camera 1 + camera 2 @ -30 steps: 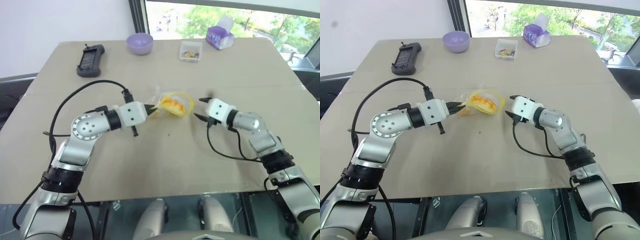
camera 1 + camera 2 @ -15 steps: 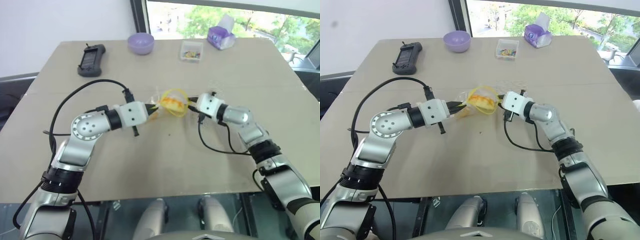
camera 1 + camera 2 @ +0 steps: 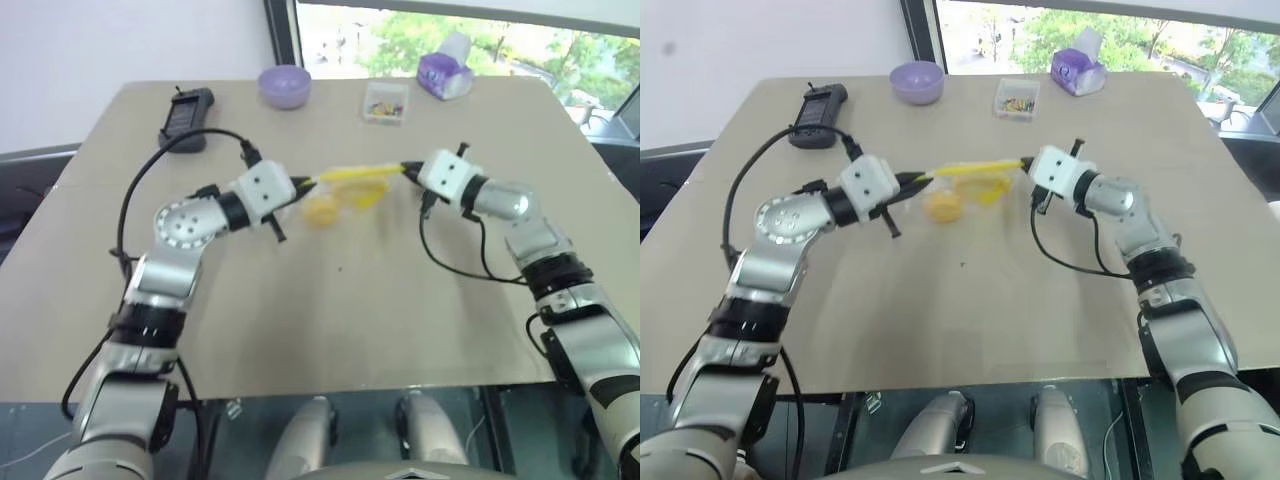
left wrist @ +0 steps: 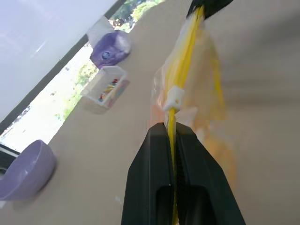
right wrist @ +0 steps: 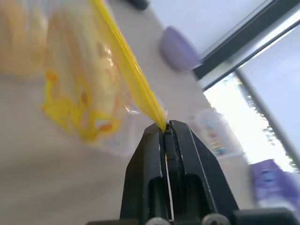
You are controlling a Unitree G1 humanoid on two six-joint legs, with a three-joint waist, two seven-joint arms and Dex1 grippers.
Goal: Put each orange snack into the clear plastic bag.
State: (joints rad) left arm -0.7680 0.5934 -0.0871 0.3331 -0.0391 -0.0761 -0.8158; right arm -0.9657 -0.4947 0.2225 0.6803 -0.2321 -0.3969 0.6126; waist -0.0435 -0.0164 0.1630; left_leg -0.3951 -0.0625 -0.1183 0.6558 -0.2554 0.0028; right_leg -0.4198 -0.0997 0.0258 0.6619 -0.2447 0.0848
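On the far left of the beige counter (image 3: 330, 320) lay a black handheld device (image 3: 186, 112), with a lilac bowl (image 3: 284, 85) beyond it toward the window. The left tool (image 3: 305, 183) was pinched tight on one end of the yellow closure strip (image 3: 355, 174) of the clear plastic bag (image 3: 345, 192). The bag hung in the air between the two arms, its strip pulled straight and nearly level, a small white slider (image 4: 175, 97) sitting on it close to the left tool. Inside, the yellow-orange bun (image 3: 321, 209) sagged toward the left end, with more orange showing through the crinkled film beside it. The right tool (image 3: 408, 170) was clamped on the strip's other end. Behind, near the window, stood a small clear box (image 3: 385, 102) of coloured bits and a purple tissue pack (image 3: 445, 72).
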